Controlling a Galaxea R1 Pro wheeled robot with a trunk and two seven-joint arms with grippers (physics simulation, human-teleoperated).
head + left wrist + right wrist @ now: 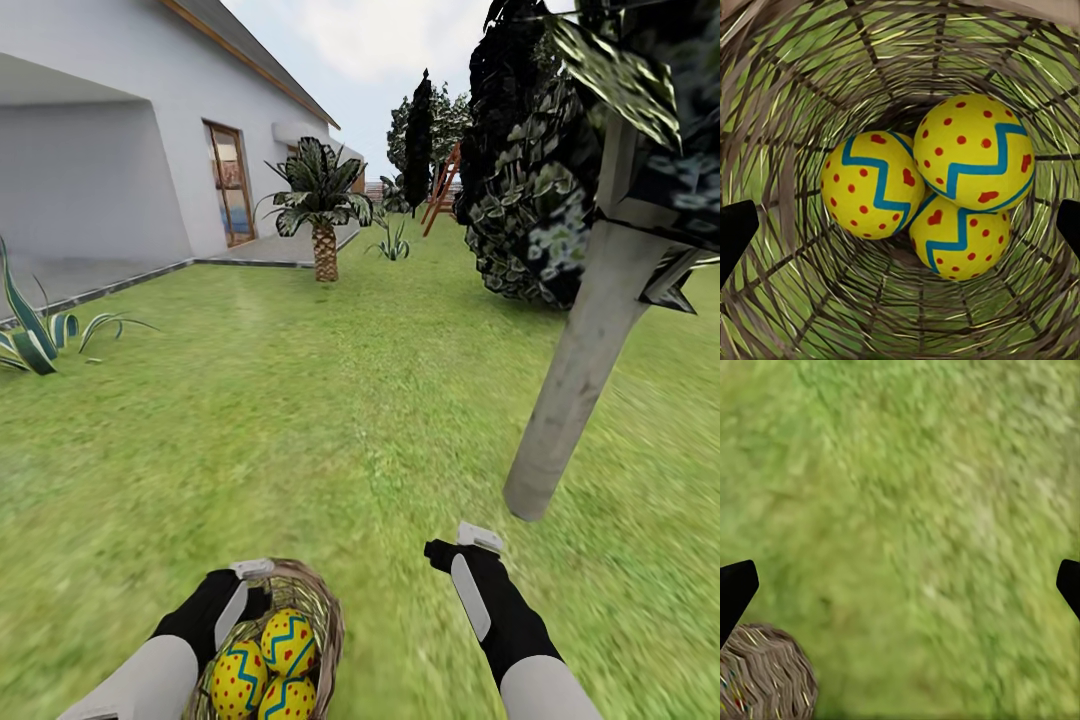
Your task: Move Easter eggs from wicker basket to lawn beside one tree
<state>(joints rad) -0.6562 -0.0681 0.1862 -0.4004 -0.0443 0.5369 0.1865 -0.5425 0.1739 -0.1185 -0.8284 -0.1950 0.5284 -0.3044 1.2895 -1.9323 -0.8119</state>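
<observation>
Three Easter eggs (926, 191) sit touching one another at the bottom of the wicker basket (318, 600), which rests on the lawn (330, 400) at the near edge of the head view. The left gripper (900, 225) hangs over the basket's rim, jaws released and spread wide. Just beside the basket, the right gripper (900, 581) hovers over bare grass, jaws likewise released. Beyond it stands the tree (580, 380); open grass runs past the basket toward a palm (322, 210) and the white house (120, 150).
</observation>
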